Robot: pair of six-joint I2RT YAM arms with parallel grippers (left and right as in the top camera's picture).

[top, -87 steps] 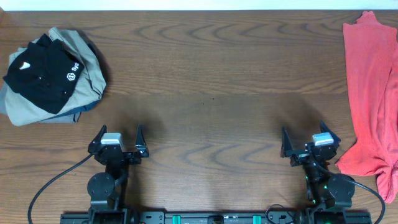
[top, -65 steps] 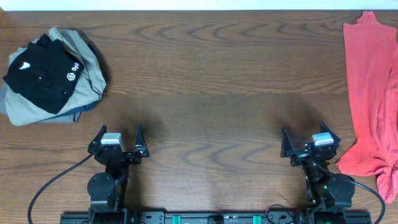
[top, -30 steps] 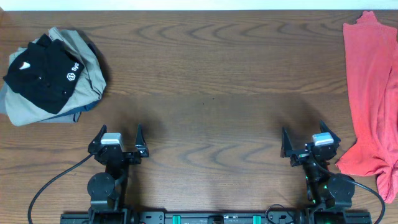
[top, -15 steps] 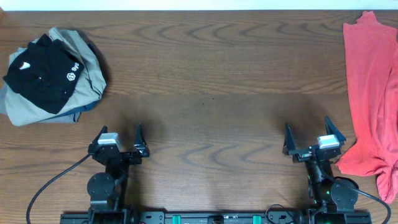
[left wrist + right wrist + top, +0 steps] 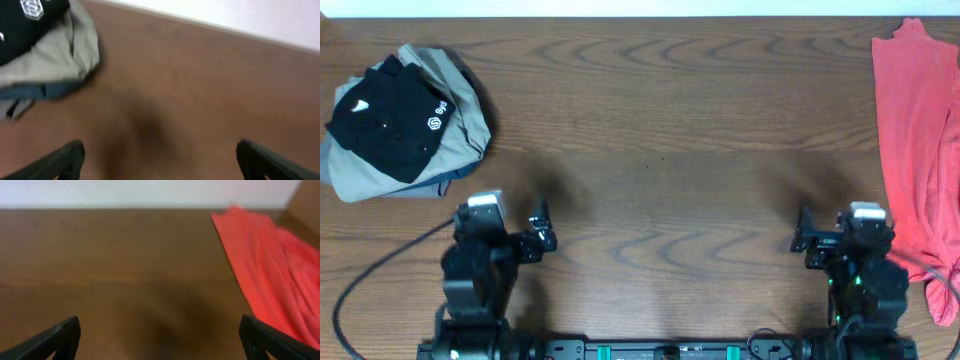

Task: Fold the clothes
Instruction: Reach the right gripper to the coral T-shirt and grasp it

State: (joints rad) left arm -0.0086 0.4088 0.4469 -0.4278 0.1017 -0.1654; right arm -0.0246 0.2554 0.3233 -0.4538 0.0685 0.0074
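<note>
a coral-red t-shirt [image 5: 915,150] is lying unfolded along the right-hand edge of the wooden table [image 5: 660,120]. it is stretching as a long, crumpled band from the far edge toward the near side, and the overhead view is cutting off its right part. its far end is narrowing to a small peak, while its near end is bunching into a twisted clump. soft creases are running lengthwise through the cloth. in the right wrist view it is showing as a blurred red sheet slanting from the far middle toward the right, its left border lying fairly straight on the wood.
</note>
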